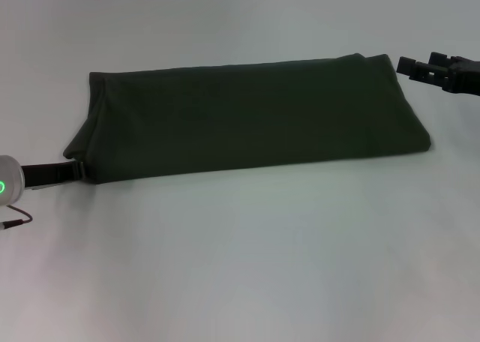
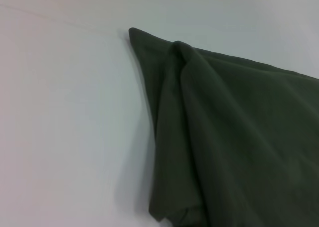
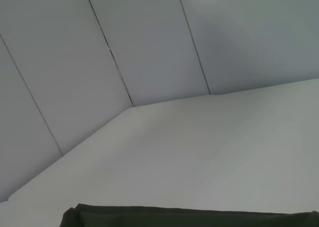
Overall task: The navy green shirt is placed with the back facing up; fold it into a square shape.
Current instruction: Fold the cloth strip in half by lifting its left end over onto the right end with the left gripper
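Observation:
The navy green shirt (image 1: 247,117) lies on the white table (image 1: 240,267) folded into a long band running left to right. My left gripper (image 1: 75,169) sits low at the band's near left corner, touching the cloth there. My right gripper (image 1: 405,66) hovers just off the far right corner, well above the fabric. The left wrist view shows the shirt (image 2: 239,137) with layered folds ending in a point. Only a strip of the shirt's edge (image 3: 189,217) appears in the right wrist view.
Bare white tabletop surrounds the shirt on all sides. A thin cable (image 1: 15,222) lies at the left edge by the left arm. Grey wall panels (image 3: 149,48) stand behind the table's far edge.

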Robot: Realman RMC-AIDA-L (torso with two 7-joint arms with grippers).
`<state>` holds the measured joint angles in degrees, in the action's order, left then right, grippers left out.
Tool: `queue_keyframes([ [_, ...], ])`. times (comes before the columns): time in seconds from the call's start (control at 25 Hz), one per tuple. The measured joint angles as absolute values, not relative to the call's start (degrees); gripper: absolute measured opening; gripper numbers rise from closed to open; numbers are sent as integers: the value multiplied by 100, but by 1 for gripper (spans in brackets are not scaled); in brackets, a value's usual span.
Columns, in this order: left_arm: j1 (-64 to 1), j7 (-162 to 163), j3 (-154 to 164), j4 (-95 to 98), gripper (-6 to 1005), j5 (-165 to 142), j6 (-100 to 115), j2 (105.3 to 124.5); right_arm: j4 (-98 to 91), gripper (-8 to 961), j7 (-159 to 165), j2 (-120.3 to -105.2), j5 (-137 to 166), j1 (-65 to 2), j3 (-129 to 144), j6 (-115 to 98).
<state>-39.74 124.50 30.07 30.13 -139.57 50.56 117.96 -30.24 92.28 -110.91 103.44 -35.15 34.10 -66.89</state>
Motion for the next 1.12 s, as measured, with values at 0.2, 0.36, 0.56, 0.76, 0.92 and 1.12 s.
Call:
queue_keyframes([
  [0.2, -3988, 12449, 3002, 3013, 6, -13957, 5089, 11795, -3052, 904, 9489, -11042, 10344, -3497, 3516, -6707],
  [0.36, -4011, 12472, 2970, 3024, 3, -13957, 5202, 11766, -3342, 901, 10824, -10778, 10622, -3482, 4001, -6726],
  [0.56, -4024, 12496, 2963, 3037, 3, -13957, 5251, 11753, -3472, 897, 12594, -10384, 12008, -3840, 4344, -6843],
  [0.76, -4021, 12506, 2962, 3026, 3, -13948, 5251, 11749, -3495, 893, 13247, -10321, 13102, -4165, 4343, -6827],
  [0.92, -4015, 12507, 2962, 3023, 3, -13942, 5270, 11754, -3430, 890, 13357, -10428, 13700, -4366, 4353, -6663],
  [1.12, -4022, 12507, 2962, 3023, 3, -13938, 5305, 11757, -3330, 886, 13367, -10637, 14201, -4485, 4356, -6241],
])
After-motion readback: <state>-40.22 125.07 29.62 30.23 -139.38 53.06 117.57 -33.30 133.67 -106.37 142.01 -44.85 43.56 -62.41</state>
